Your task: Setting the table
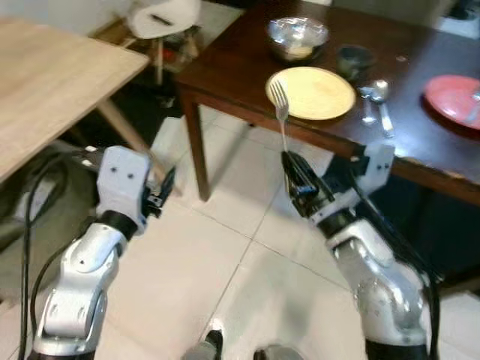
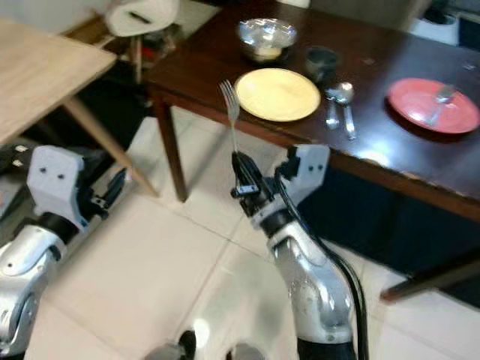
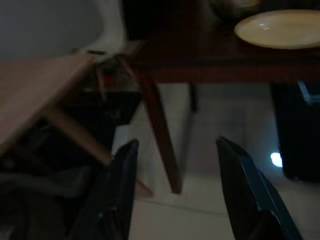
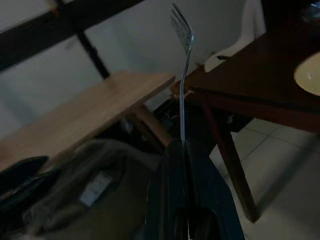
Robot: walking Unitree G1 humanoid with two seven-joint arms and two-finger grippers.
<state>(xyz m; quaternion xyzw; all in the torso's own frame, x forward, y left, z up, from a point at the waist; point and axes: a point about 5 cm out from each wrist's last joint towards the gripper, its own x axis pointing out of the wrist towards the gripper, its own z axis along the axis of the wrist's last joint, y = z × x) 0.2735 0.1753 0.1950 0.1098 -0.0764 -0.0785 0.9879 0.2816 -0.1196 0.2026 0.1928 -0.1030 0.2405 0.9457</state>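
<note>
**Fork in transit toward the yellow place setting**

The right tool [image 2: 241, 174] is clamping the handle of a fork [image 2: 232, 116], fingers pressed together on it, and is holding it upright with the tines uppermost, out over the tiled floor [image 1: 217, 247] just short of the dark wooden worktop [image 2: 390, 154]. The step in hand is judged to be carrying the fork to its place. On the worktop, a yellow plate [image 2: 277, 94] is sitting near the front edge, with two spoons [image 2: 341, 105] just beside it on its right, a metal bowl [image 2: 266, 37] and a dark cup [image 2: 321, 60] behind it, and a red plate [image 2: 431, 105] well apart to the right. The next move probably calls for advancing over the edge, tilting the fork flat and laying it beside the yellow plate, clear of the rim. The left tool [image 3: 175, 195] is idling low near the light wooden table [image 1: 52, 82], its fingers standing apart and holding nothing.
</note>
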